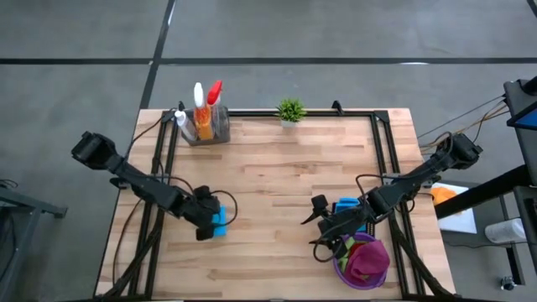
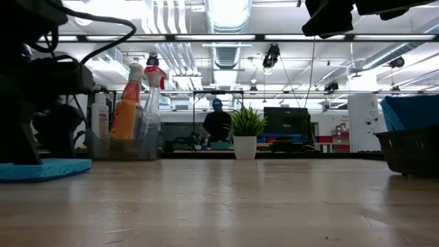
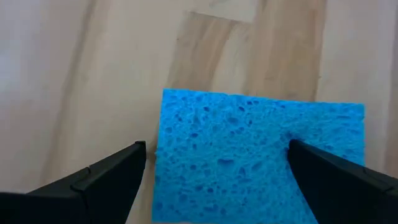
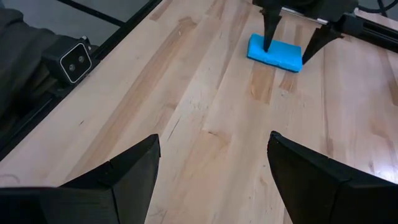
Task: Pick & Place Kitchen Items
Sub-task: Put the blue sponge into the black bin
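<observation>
Your work surface, a light wooden table, bears a blue sponge, clear bottle holder, potted plant, purple basket.

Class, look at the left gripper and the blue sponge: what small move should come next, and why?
Probably closing the fingers. The left gripper is open, one finger at the edge and the other over the top of the blue sponge, which lies flat on the table, not yet gripped.
</observation>
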